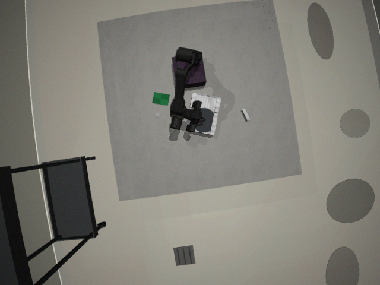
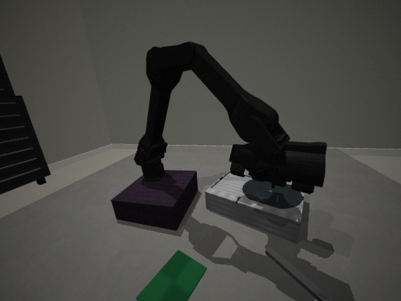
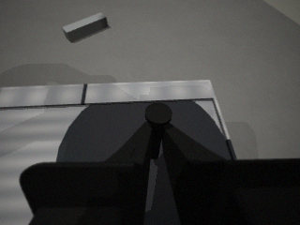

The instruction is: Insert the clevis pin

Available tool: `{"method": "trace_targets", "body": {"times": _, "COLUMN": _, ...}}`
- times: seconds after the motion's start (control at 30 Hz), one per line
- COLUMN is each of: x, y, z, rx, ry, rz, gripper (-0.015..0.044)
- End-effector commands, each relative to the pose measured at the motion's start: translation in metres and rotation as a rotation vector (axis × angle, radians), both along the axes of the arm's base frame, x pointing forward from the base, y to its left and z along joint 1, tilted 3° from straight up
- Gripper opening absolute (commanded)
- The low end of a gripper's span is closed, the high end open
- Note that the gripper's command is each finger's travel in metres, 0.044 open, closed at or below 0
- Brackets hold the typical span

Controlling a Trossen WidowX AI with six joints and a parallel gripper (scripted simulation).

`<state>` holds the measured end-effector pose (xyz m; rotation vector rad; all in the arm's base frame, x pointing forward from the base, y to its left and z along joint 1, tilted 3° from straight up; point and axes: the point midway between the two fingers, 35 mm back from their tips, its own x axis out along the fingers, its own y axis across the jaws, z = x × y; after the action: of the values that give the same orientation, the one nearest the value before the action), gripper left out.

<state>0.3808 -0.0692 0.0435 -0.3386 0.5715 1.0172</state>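
The aluminium disc [image 1: 209, 124] [image 2: 254, 191] [image 3: 100, 133] looks dark and lies flat inside the rimmed steel tray [image 1: 217, 107] [image 2: 249, 218] [image 3: 155, 90], toward one end. My gripper [image 1: 203, 119] [image 3: 156, 127] is shut on the clevis pin [image 3: 158, 113] and leans over sideways, low above the disc. The pin's round dark head shows at the fingertips in the wrist view, with its shank running down between the fingers. The disc's hole and the tray's pin hole are hidden. I cannot tell whether the pin's tip is in a hole or touches the disc.
The arm stands on a purple block [image 1: 198, 73] [image 2: 142, 210]. A white block [image 1: 245, 114] [image 3: 86, 28] lies beyond the tray's far side. A green sheet [image 1: 160, 98] [image 2: 173, 276] and a thin rod [image 2: 291, 273] lie on the other side, with a small pale square [image 1: 157, 114].
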Motion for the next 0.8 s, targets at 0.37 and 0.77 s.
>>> {"method": "trace_targets", "body": {"times": 0.37, "x": -0.0052, "y": 0.0027, "z": -0.0064, "rx": 0.130, "ry": -0.070, "rz": -0.001, "gripper": 0.0000}}
{"method": "trace_targets", "body": {"times": 0.77, "x": -0.0064, "y": 0.0039, "z": -0.0139, "rx": 0.133, "ry": -0.073, "rz": -0.001, "gripper": 0.0000}}
